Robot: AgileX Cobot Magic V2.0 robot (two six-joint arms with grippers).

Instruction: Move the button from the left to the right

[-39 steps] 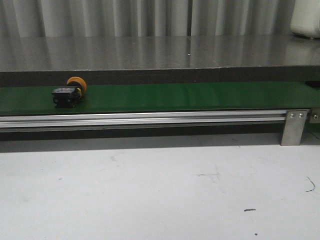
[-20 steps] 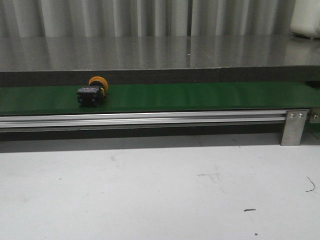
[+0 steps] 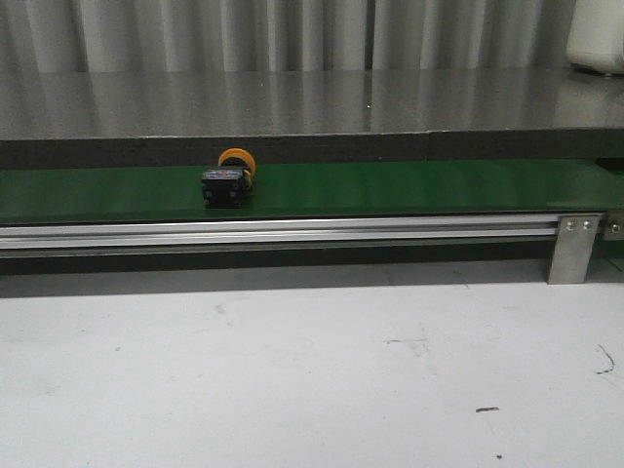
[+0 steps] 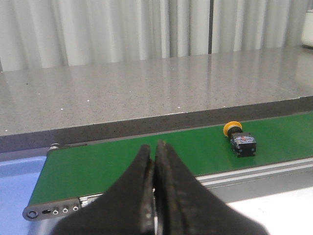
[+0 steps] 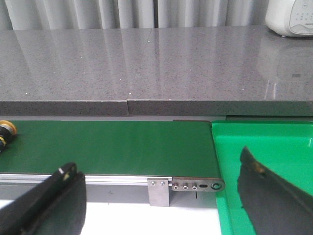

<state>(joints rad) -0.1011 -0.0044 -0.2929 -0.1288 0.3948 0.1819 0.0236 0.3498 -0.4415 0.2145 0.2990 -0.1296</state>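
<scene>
The button (image 3: 227, 180), with an orange-yellow cap and a black blocky body, lies on its side on the green conveyor belt (image 3: 409, 185), left of the middle. It also shows in the left wrist view (image 4: 239, 139), and its cap shows at the edge of the right wrist view (image 5: 6, 129). My left gripper (image 4: 155, 147) is shut and empty, in front of the belt's left end, apart from the button. My right gripper (image 5: 159, 169) is wide open and empty near the belt's right end. Neither gripper shows in the front view.
A grey stone counter (image 3: 312, 102) runs behind the belt. An aluminium rail (image 3: 292, 232) with a bracket (image 3: 573, 246) edges the belt's front. A green tray (image 5: 264, 161) sits at the belt's right end. A white appliance (image 3: 597, 34) stands at the back right. White tabletop (image 3: 312, 380) lies in front.
The button has travelled to the right along the belt, from the far left towards the middle. No gripper touches it.
</scene>
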